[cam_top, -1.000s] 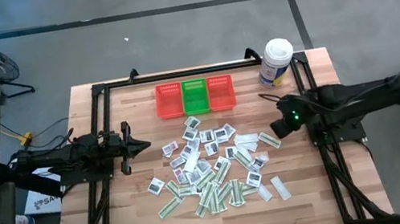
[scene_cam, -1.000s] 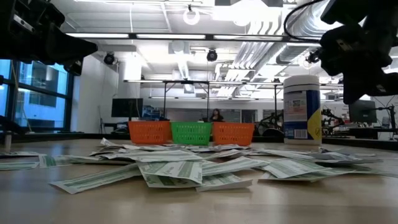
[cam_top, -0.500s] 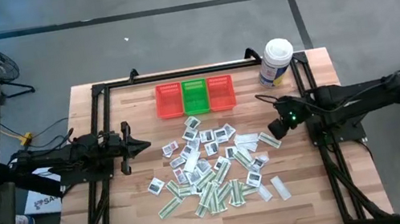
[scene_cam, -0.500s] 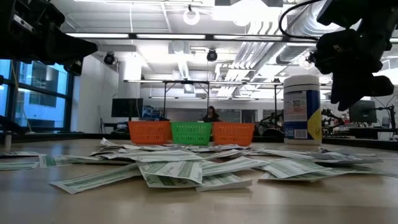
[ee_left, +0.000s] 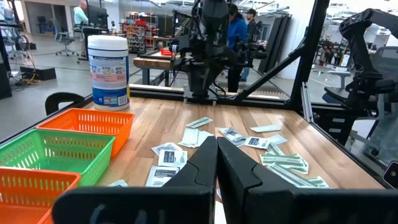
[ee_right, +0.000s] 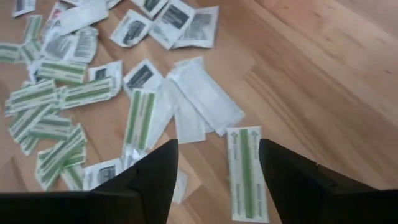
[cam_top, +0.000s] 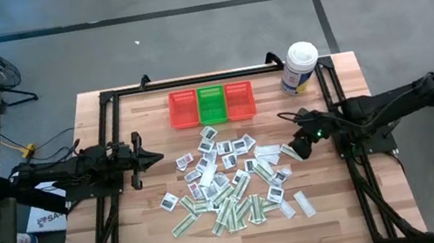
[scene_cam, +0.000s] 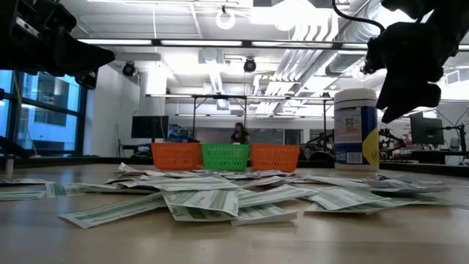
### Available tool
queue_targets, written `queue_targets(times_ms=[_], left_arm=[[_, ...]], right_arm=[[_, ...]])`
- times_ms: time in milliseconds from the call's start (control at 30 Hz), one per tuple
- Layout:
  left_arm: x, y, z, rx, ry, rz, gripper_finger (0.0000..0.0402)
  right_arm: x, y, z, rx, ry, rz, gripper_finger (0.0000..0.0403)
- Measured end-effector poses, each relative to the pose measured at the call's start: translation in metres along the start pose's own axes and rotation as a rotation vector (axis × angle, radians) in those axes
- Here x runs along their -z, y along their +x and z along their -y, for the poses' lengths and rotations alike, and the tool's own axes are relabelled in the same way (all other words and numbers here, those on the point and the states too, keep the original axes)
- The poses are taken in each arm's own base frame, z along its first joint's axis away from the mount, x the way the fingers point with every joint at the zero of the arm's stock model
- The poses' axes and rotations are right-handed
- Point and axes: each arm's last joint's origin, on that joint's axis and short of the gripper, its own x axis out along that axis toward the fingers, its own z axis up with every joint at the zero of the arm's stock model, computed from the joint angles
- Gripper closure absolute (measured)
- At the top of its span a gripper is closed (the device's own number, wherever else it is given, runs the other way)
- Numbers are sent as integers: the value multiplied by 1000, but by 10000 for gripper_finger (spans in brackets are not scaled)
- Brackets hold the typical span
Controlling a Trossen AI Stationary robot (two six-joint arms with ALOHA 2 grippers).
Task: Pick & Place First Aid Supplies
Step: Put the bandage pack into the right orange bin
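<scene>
Overhead: first aid supplies (cam_top: 231,181) lie scattered mid-frame on the desk (cam_top: 131,242). Right claw (cam_top: 294,147) hovers at their right edge, spread wide, empty. Left claw (cam_top: 155,157) waits left, closed, empty.

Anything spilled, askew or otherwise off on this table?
Small flat paper packets, white squares and green-striped strips, lie strewn and overlapping mid-table, none visibly in the red and green mesh baskets. The white cylindrical tub stands upright.
</scene>
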Motion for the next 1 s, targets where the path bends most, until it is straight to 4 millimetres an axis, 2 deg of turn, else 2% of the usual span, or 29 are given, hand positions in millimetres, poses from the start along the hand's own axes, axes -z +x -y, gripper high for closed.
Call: queue_targets(times_ms=[233,467,667,1000], left_arm=[[0,0,0,0,0,0,400],[0,0,0,0,0,0,400],[0,0,0,0,0,0,400],[0,0,0,0,0,0,400]], right_arm=[[12,5,5,63,91,-173,185],[14,29,6,153,160,-329,185],[15,52,3,201,101,-360,185],[16,73,4,264,-2,-375,185]])
